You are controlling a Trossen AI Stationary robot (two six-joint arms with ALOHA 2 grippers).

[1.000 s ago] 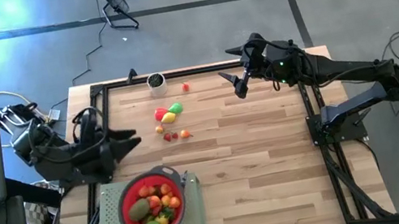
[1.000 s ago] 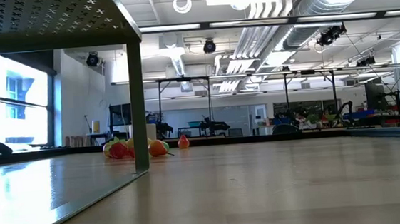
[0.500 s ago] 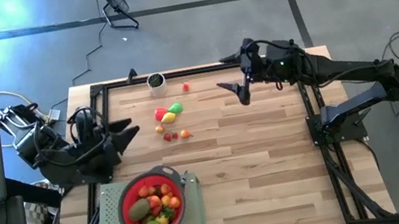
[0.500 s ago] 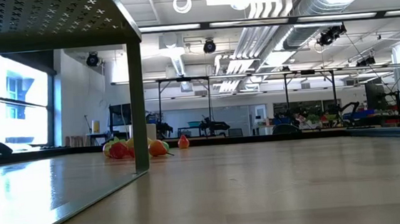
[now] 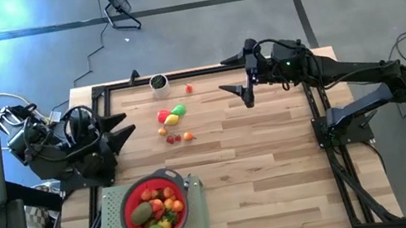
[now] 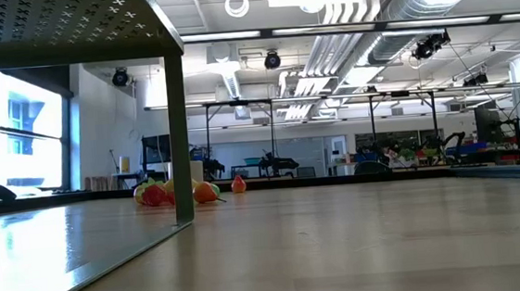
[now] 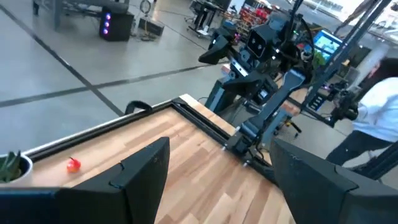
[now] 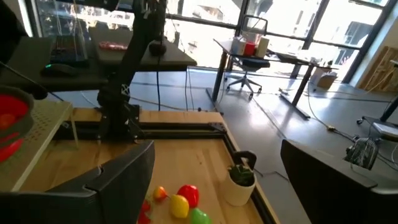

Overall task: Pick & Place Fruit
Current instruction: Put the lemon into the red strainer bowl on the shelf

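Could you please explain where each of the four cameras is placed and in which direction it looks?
High view: above the table, looking straight down; shows both arms, left end effector and right end effector, both open.
Low view: at tabletop height, looking level across; only a bit of an arm visible at the top edge.
Left wrist view: on the left arm, facing the right arm; own fingers frame it.
Right wrist view: on the right arm, facing the fruit; own fingers show.
Shared: high and right wrist views both show the red strainer.
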